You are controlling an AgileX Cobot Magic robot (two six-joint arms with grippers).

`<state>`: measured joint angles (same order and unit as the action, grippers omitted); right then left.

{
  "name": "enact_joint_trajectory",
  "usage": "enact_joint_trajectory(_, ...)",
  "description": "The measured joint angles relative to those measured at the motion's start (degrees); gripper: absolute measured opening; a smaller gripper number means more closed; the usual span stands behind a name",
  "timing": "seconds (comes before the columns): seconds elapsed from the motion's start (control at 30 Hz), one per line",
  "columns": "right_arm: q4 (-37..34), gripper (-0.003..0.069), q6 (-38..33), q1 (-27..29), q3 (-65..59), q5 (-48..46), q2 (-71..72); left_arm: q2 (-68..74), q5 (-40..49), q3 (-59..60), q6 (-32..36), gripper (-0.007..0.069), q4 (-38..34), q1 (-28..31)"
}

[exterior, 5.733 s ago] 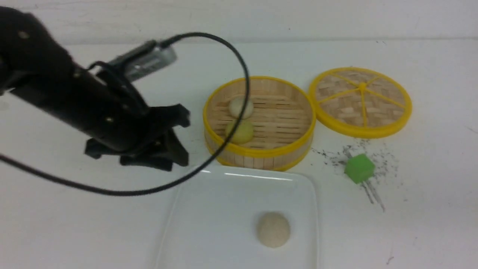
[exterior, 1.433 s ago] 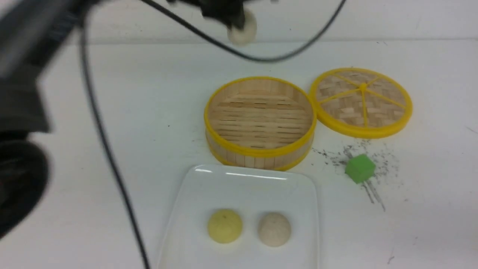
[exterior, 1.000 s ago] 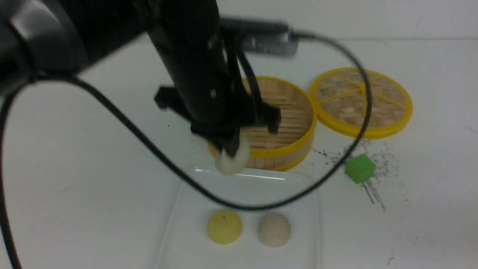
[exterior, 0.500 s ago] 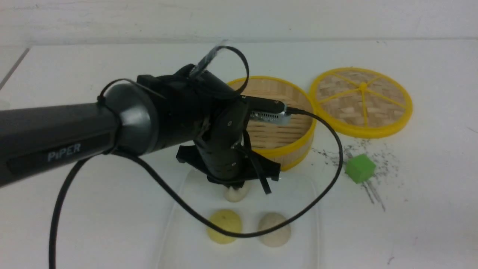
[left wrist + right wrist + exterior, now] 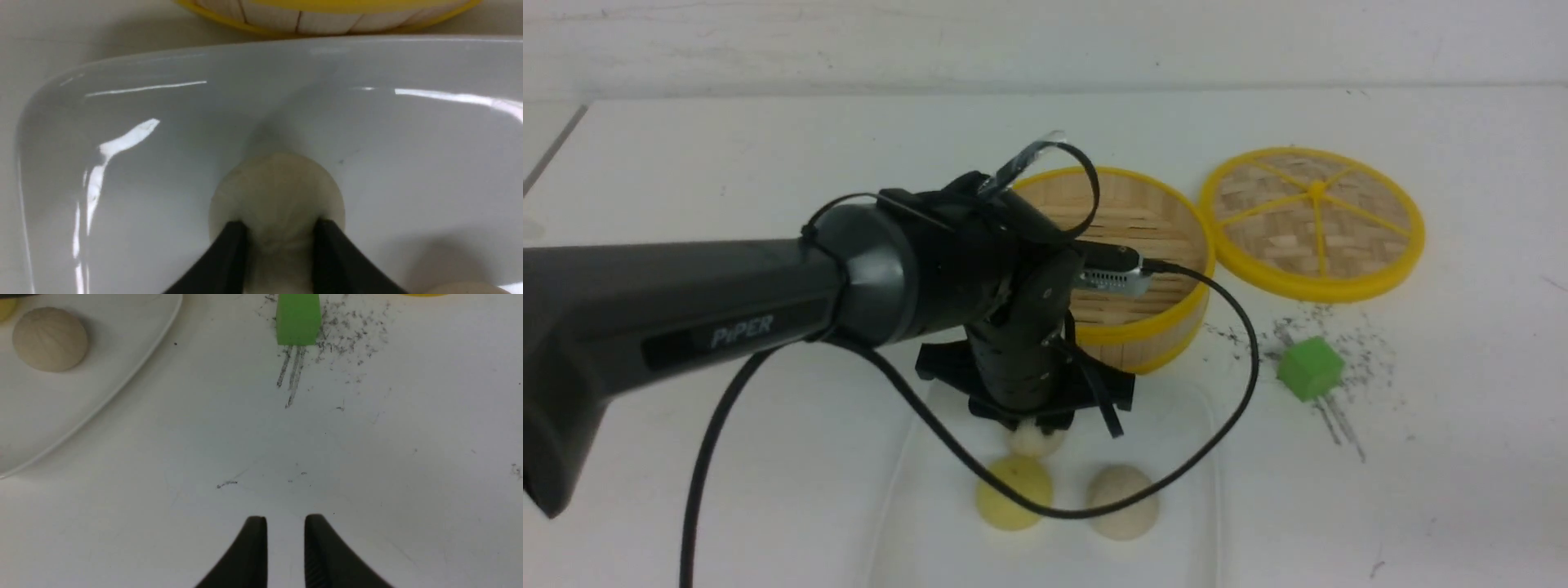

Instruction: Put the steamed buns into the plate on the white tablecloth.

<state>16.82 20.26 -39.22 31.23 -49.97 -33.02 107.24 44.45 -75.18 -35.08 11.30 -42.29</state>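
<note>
Nearest: pale yellow dome bun (image 5: 1013, 494) and beige dome bun (image 5: 1125, 505) side by side in glossy white rectangular plate (image 5: 1168, 555). Just behind, third off-white bun (image 5: 278, 192) now down on plate floor; a second ago it hung at far rim. Left gripper (image 5: 280, 232) straddles it, fingers touching its flanks. Squeezing or letting go, cannot tell. Right gripper (image 5: 286, 522) narrowly parted, empty, over white tablecloth (image 5: 388, 457). Round yellow-rimmed bamboo steamer (image 5: 1152, 245) beyond, visible part bare — likely only release and retreat left.

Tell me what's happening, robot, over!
Left gripper straddling third bun, down on plate, grip unclear. Right gripper slightly open, empty. Yellow bun and beige bun already plated. Loose cable dangling by them.
</note>
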Motion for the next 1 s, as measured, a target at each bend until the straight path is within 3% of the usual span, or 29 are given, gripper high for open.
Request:
enact_joint_trajectory(0.13, -0.4, 0.0166, 0.0, 0.0, 0.0, 0.0, 0.0, -1.8, 4.2, -4.6, -0.2, 0.0384, 2.6, 0.0)
enact_joint_trajectory(0.37, -0.7, 0.0166, 0.0, 0.0, 0.9, -0.7, 1.9, -7.7, 10.9, -12.1, -0.2, 0.0407, 7.3, 0.0)
enact_joint_trajectory(0.47, -0.8, 0.0154, 0.0, 0.0, 4.2, -4.0, 5.4, -11.1, 14.3, -13.0, -0.2, 0.0364, 9.3, 0.0)
enact_joint_trajectory(0.67, -1.1, 0.0010, 0.0, 0.0, 11.0, -11.0, 14.7, -13.8, 20.6, -13.0, 1.1, 0.0173, 11.1, 0.0)
enact_joint_trajectory(0.77, -1.1, -0.0014, 0.0, 0.0, 10.7, -10.7, 19.5, -13.8, 22.0, -13.0, 1.8, 0.0092, 11.1, 0.0)
enact_joint_trajectory(0.8, -1.1, -0.0015, 0.1, 0.0, 9.2, -8.7, 23.0, -13.8, 22.3, -13.0, 2.0, 0.0041, 11.1, 0.0)
enact_joint_trajectory(0.87, -1.1, -0.0015, 0.1, 0.0, 7.3, -6.5, 25.1, -13.8, 22.3, -12.9, 2.0, 0.0016, 11.1, 0.0)
enact_joint_trajectory(1.0, -2.2, -0.0015, 0.2, 0.0, -3.3, 12.9, 29.8, -13.9, 22.3, -12.9, 2.2, 0.0002, 11.1, 0.0)
